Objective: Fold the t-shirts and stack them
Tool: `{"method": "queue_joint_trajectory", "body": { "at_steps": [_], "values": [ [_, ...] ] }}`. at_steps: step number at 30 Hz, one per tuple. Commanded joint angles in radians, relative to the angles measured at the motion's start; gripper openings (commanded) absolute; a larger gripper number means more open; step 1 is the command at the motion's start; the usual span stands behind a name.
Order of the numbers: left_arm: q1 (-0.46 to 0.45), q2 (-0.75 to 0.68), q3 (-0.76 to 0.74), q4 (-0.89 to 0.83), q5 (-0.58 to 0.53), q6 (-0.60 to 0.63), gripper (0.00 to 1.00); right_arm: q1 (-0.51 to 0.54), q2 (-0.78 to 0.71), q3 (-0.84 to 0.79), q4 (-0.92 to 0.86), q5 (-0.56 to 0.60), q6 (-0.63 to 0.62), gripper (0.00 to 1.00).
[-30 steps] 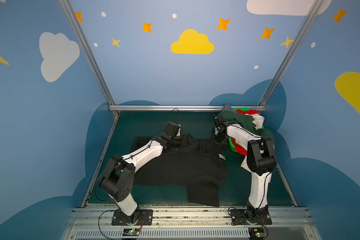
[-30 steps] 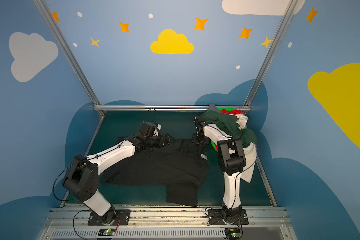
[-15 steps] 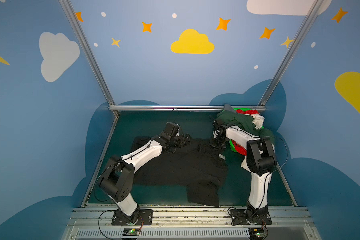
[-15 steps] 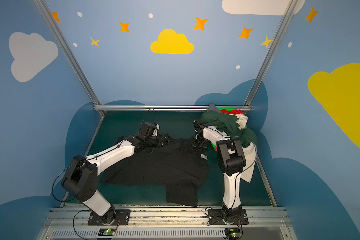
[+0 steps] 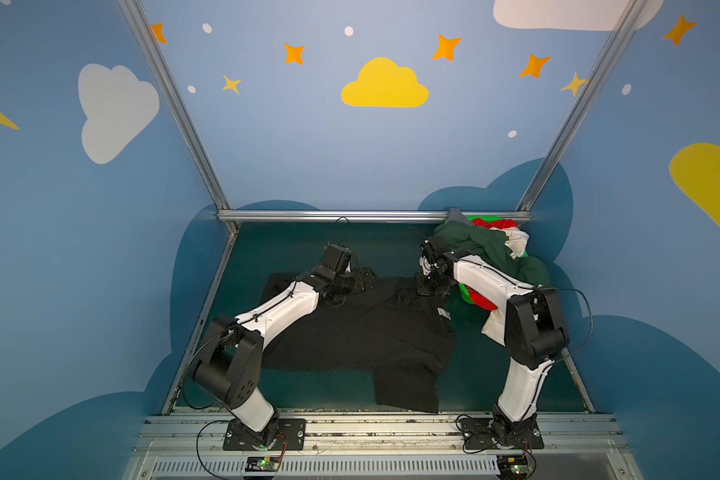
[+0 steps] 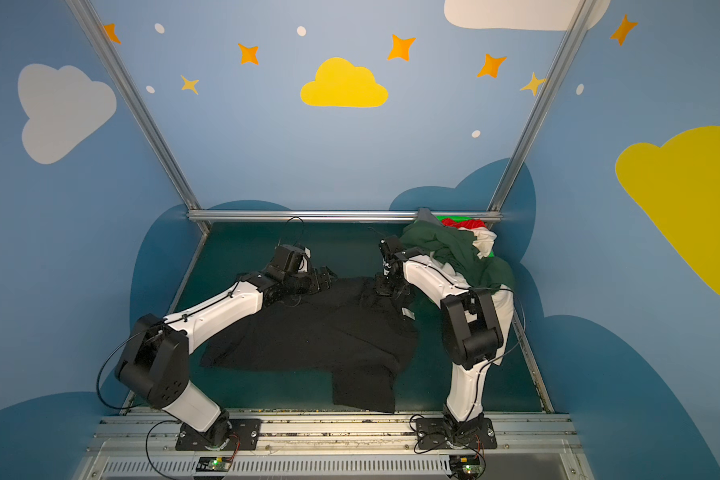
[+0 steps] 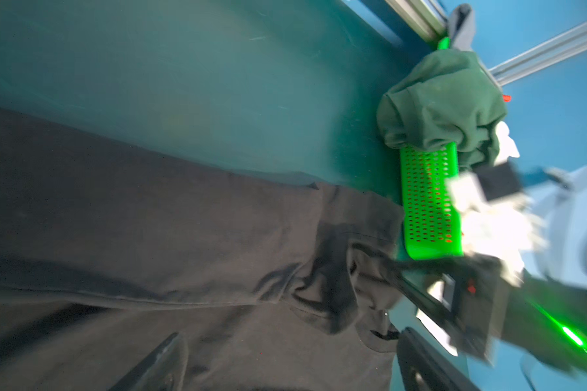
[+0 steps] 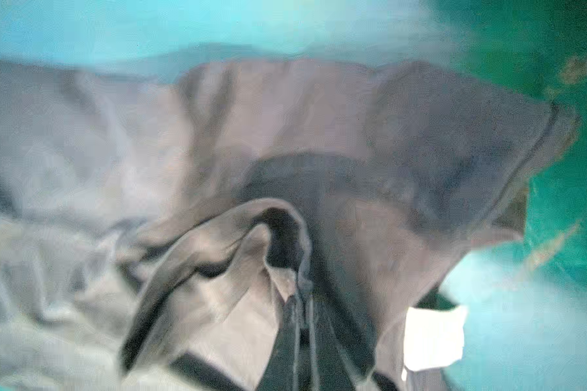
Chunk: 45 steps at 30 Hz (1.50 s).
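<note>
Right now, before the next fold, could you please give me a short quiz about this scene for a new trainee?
1. True or false: the left gripper is shut on cloth.
2. The right gripper pinches: A. the black t-shirt; B. a sock; C. nothing.
3. Which container holds the other shirts?
Key: 1. False, it is open. 2. A. 3. The green basket, in the far right corner.
</note>
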Motion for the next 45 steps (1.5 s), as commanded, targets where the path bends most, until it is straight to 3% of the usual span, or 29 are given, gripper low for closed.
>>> {"method": "queue_joint_trajectory", "body": {
  "at_steps": [1,8,14,21,25,26,28,29,32,35,40,43,45],
  "values": [
    [0.018,-0.039,-0.026,-0.02,-0.039,0.002,0.96,0.06,-0.073,-0.058,0.007,0.093,-0.077,0.0],
    [0.037,-0.048,-0.034,-0.029,-0.056,0.0,0.96,0.116,-0.187,-0.191,0.056,0.104,-0.143,0.0],
    [0.04,-0.052,-0.049,-0.007,-0.056,-0.022,0.96,0.159,-0.239,-0.281,0.068,0.179,-0.179,0.0],
    [0.039,-0.047,-0.045,-0.01,-0.057,-0.028,0.96,0.198,-0.284,-0.386,0.097,0.244,-0.155,0.07],
    [0.039,-0.049,-0.045,-0.013,-0.065,-0.033,0.95,0.223,-0.27,-0.383,0.042,0.341,-0.128,0.1],
    [0.039,-0.053,-0.048,-0.014,-0.07,-0.035,0.95,0.228,-0.273,-0.388,0.04,0.357,-0.124,0.15],
    [0.042,-0.064,-0.055,-0.015,-0.089,-0.038,0.96,0.232,-0.299,-0.413,0.058,0.372,-0.116,0.43],
    [0.041,-0.07,-0.059,-0.015,-0.098,-0.037,0.96,0.232,-0.313,-0.422,0.066,0.38,-0.107,0.5],
    [0.043,-0.087,-0.06,-0.029,-0.128,-0.024,0.96,0.233,-0.381,-0.452,0.101,0.382,-0.093,0.49],
    [0.052,-0.104,-0.054,-0.069,-0.193,-0.029,0.96,0.223,-0.478,-0.496,0.181,0.348,-0.043,0.58],
    [0.088,-0.127,-0.058,-0.116,-0.274,-0.048,0.96,0.187,-0.518,-0.503,0.292,0.275,0.077,0.6],
    [0.126,-0.143,-0.065,-0.137,-0.283,-0.062,0.96,0.179,-0.409,-0.406,0.249,0.229,0.095,0.57],
    [0.146,-0.159,-0.074,-0.146,-0.288,-0.058,0.96,0.182,-0.308,-0.322,0.204,0.223,0.086,0.5]
  ]
}}
